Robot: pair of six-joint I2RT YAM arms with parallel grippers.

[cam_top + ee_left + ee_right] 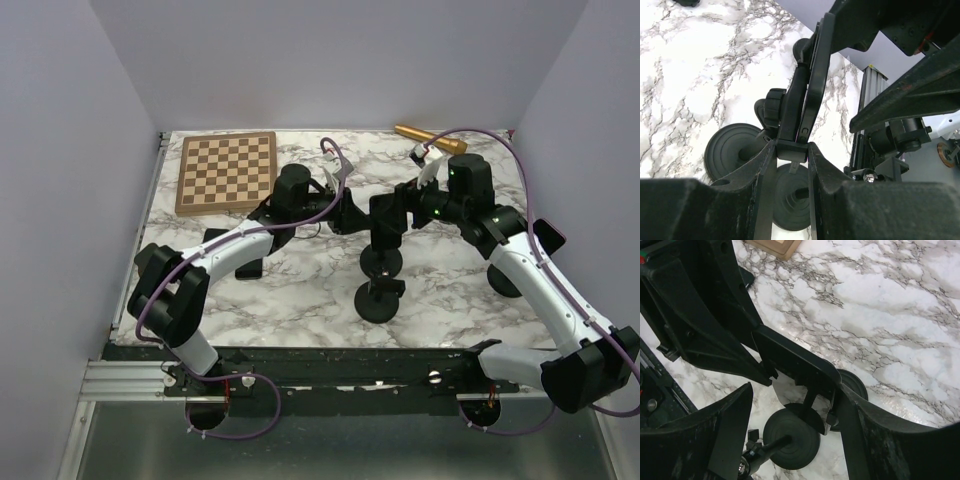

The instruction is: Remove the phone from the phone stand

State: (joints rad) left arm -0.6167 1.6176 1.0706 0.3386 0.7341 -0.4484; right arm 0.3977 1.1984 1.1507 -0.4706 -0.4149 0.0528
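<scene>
The black phone (386,215) stands upright in the phone stand (381,264), which rests on a round black base at mid-table. My left gripper (345,212) reaches it from the left. In the left wrist view this gripper (791,150) is shut on the stand's lower clamp (790,102), with the phone (816,75) edge-on above it. My right gripper (795,390) is open around the phone (800,362). Its right finger (865,425) touches the phone's corner. A gap separates the left finger (725,425) from the phone.
A second small stand with a round base (378,300) sits just in front of the first. A wooden chessboard (227,170) lies at the back left. A gold cylinder (430,137) lies at the back right. Grey walls close in three sides.
</scene>
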